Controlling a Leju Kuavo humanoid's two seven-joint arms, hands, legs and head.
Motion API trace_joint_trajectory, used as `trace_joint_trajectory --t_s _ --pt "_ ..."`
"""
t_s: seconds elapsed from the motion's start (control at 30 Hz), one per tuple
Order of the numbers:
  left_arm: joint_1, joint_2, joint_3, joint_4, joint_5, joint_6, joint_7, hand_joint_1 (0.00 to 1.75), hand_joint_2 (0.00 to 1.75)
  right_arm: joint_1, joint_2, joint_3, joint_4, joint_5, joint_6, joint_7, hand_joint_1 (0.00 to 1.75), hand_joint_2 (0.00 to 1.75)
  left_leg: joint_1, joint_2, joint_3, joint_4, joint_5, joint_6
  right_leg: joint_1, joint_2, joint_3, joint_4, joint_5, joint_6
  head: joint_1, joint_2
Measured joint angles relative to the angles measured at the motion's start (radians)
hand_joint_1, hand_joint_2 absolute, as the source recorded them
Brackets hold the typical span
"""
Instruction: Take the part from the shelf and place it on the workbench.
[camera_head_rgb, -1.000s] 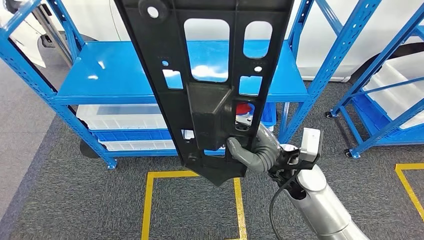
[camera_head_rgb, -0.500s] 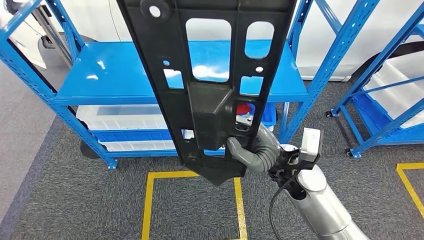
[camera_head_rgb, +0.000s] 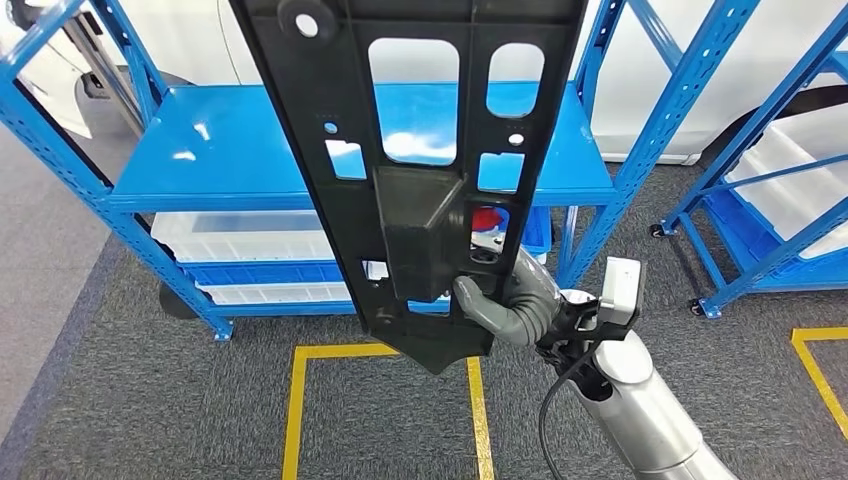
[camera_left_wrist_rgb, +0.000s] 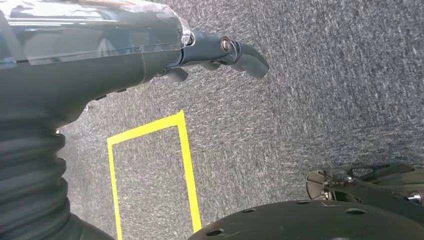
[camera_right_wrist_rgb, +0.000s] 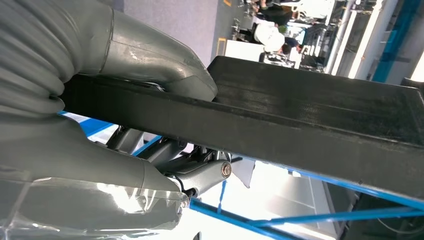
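Note:
A long black plastic part (camera_head_rgb: 420, 150) with several cut-outs stands upright in front of the head camera, its lower end gripped by my right hand (camera_head_rgb: 510, 300). In the right wrist view the same part (camera_right_wrist_rgb: 310, 120) runs as a dark bar between the thumb (camera_right_wrist_rgb: 150, 55) and the fingers (camera_right_wrist_rgb: 200, 172) below it. Behind the part stands the blue shelf (camera_head_rgb: 230, 150). My left hand (camera_left_wrist_rgb: 150, 55) hangs over grey carpet with its fingers (camera_left_wrist_rgb: 235, 50) stretched out and nothing in them.
White bins (camera_head_rgb: 240, 235) sit on the lower level of the blue shelf. A second blue rack (camera_head_rgb: 790, 190) stands at the right. Yellow tape (camera_head_rgb: 300, 400) marks squares on the grey carpet. A white car body (camera_head_rgb: 660, 80) is behind the shelves.
The part wobbled a few pixels and came back; otherwise nothing has visibly changed.

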Motion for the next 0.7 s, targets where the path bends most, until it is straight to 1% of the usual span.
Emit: trace_joint_trajectory --t_s 0.03,0.07,0.1,0.17,0.2,0.23,0.27,0.3,0.33,0.37,0.4,0.43,0.47,0.53,0.57,0.6,0.63,0.67,0.7 --pt "0.000 0.000 0.000 0.000 0.000 0.000 0.000 0.00 1.75 0.000 0.000 0.000 0.000 0.000 0.000 0.000 1.75 1.75 0.002 0.000 0.001 -0.005 0.001 0.005 0.000 0.000 -0.001 0.004 -0.004 0.005 0.000 0.000" --pt "0.000 -0.001 0.000 0.000 0.000 0.000 0.000 0.00 1.75 -0.001 0.000 0.000 0.000 0.000 0.000 0.000 1.75 1.75 0.005 0.001 0.002 -0.009 0.003 0.011 0.000 -0.001 -0.009 0.022 -0.019 0.011 0.000 0.000" --pt "0.000 -0.001 0.000 0.000 0.000 0.000 0.000 0.00 1.75 -0.002 0.000 0.000 0.000 0.000 0.000 0.000 1.75 1.75 0.007 0.002 0.003 -0.013 0.005 0.015 -0.001 -0.001 -0.026 0.061 -0.044 0.016 0.000 0.000" --pt "0.001 -0.002 0.000 0.000 0.000 0.000 0.000 0.00 1.75 -0.001 0.000 0.000 0.000 0.000 0.000 0.000 1.75 1.75 0.006 0.004 0.002 -0.014 0.005 0.020 -0.004 -0.003 -0.088 0.191 -0.112 0.024 0.000 0.000" --pt "0.001 -0.002 0.000 0.000 0.000 0.000 0.000 0.00 1.75 0.001 0.000 0.000 0.000 0.000 0.000 0.000 1.75 1.75 0.005 0.004 0.002 -0.013 0.005 0.021 -0.006 -0.003 -0.118 0.252 -0.133 0.026 0.000 0.000" --pt "0.001 -0.002 0.000 0.000 0.000 0.000 0.000 0.00 1.75 0.002 0.000 0.000 0.000 0.000 0.000 0.000 1.75 1.75 0.005 0.003 0.001 -0.012 0.004 0.021 -0.007 -0.003 -0.135 0.286 -0.134 0.028 0.000 0.000" --pt "0.001 -0.002 0.000 0.000 0.000 0.000 0.000 0.00 1.75 0.002 0.000 0.000 0.000 0.000 0.000 0.000 1.75 1.75 0.005 0.003 0.002 -0.010 0.003 0.021 -0.007 -0.003 -0.134 0.279 -0.114 0.028 0.000 0.000" --pt "0.001 -0.002 0.000 0.000 0.000 0.000 0.000 0.00 1.75 0.002 0.000 0.000 0.000 0.000 0.000 0.000 1.75 1.75 0.005 0.002 0.003 -0.009 0.002 0.020 -0.008 -0.003 -0.112 0.232 -0.078 0.027 0.000 0.000" --pt "0.001 -0.002 0.000 0.000 0.000 0.000 0.000 0.00 1.75 0.001 0.000 0.000 0.000 0.000 0.000 0.000 1.75 1.75 0.005 0.001 0.004 -0.007 0.000 0.018 -0.008 -0.003 -0.078 0.158 -0.040 0.024 0.000 0.000" --pt "0.001 -0.002 0.000 0.000 0.000 0.000 0.000 0.00 1.75 0.001 0.000 0.000 0.000 0.000 0.000 0.000 1.75 1.75 0.004 0.000 0.004 -0.005 -0.002 0.015 -0.005 -0.003 -0.045 0.089 -0.011 0.020 0.000 0.000" --pt "0.001 -0.002 0.000 0.000 0.000 0.000 0.000 0.00 1.75 0.000 0.000 0.000 0.000 0.000 0.000 0.000 1.75 1.75 0.002 -0.001 0.004 -0.004 -0.003 0.011 -0.003 -0.002 -0.021 0.038 0.005 0.015 0.000 0.000" --pt "0.001 -0.002 0.000 0.000 0.000 0.000 0.000 0.00 1.75 0.000 0.000 0.000 0.000 0.000 0.000 0.000 1.75 1.75 0.001 -0.002 0.003 -0.002 -0.004 0.007 0.000 -0.001 -0.010 0.012 0.009 0.010 0.000 0.000" --pt "0.000 -0.002 0.000 0.000 0.000 0.000 0.000 0.00 1.75 0.000 0.000 0.000 0.000 0.000 0.000 0.000 1.75 1.75 0.000 -0.002 0.002 -0.002 -0.003 0.002 0.002 -0.001 -0.010 0.008 0.007 0.006 0.000 0.000" --pt "0.001 -0.002 0.000 0.000 0.000 0.000 0.000 0.00 1.75 0.000 0.000 0.000 0.000 0.000 0.000 0.000 1.75 1.75 -0.001 -0.001 0.001 0.001 -0.006 -0.009 -0.002 -0.001 -0.011 0.000 0.010 -0.006 0.000 0.000" --pt "0.001 -0.001 0.000 0.000 0.000 0.000 0.000 0.00 1.75 -0.001 -0.001 0.000 0.000 0.000 0.000 0.000 1.75 1.75 -0.002 -0.001 -0.005 0.014 -0.017 -0.014 -0.005 -0.002 -0.010 -0.003 0.012 -0.012 0.000 0.000" --pt "0.000 -0.001 0.000 0.000 0.000 0.000 0.000 0.00 1.75 -0.001 -0.001 0.000 0.000 0.000 0.000 0.000 1.75 1.75 -0.002 0.000 -0.020 0.046 -0.038 -0.019 -0.008 -0.003 -0.009 -0.007 0.015 -0.018 0.000 0.000" --pt "-0.001 0.000 0.000 0.000 0.000 0.000 -0.001 0.00 1.75 -0.001 0.000 0.000 0.000 0.000 0.000 0.000 1.75 1.75 -0.001 0.001 -0.045 0.100 -0.070 -0.023 -0.008 -0.005 -0.008 -0.008 0.016 -0.022 0.000 0.000" --pt "-0.003 0.000 0.000 0.000 0.000 0.000 -0.002 0.00 1.75 -0.001 0.000 0.000 0.000 0.000 0.000 0.000 1.75 1.75 0.001 0.001 -0.078 0.170 -0.104 -0.026 -0.007 -0.006 -0.008 -0.008 0.016 -0.025 0.000 0.000" --pt "-0.005 0.000 0.000 0.000 0.001 0.000 -0.002 0.00 1.75 -0.001 0.000 0.000 0.000 0.000 0.000 0.000 1.75 1.75 0.002 0.001 -0.110 0.239 -0.129 -0.028 -0.006 -0.007 -0.008 -0.008 0.015 -0.026 0.000 0.000"
